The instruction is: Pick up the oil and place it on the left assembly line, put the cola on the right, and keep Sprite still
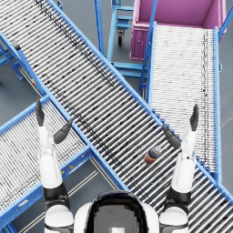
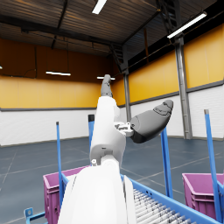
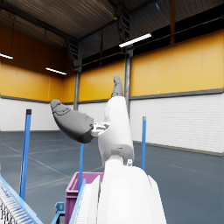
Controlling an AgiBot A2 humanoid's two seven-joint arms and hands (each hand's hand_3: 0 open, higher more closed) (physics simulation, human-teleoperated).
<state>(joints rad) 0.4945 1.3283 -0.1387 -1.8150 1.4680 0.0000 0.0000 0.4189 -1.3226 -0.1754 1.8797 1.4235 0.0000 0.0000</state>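
Bottle (image 1: pixel 153 154), orange-banded with a dark top: sitting on the central diagonal roller conveyor (image 1: pixel 91 91), near the robot, just left of the right hand (image 1: pixel 186 136) and touching neither hand. Left hand (image 1: pixel 47 129): hovering over the left conveyor (image 1: pixel 18 150), fingers spread, holding nothing. Right hand: hovering by the right conveyor (image 1: pixel 182 68), fingers likewise apart and empty; purple bin (image 1: pixel 140 45) standing at the far end.

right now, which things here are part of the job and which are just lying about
Job: small orange-and-dark bottle (kind unclear), left grey roller line, right grey roller line.
Lying about: magenta plastic bin, blue wheeled frame.
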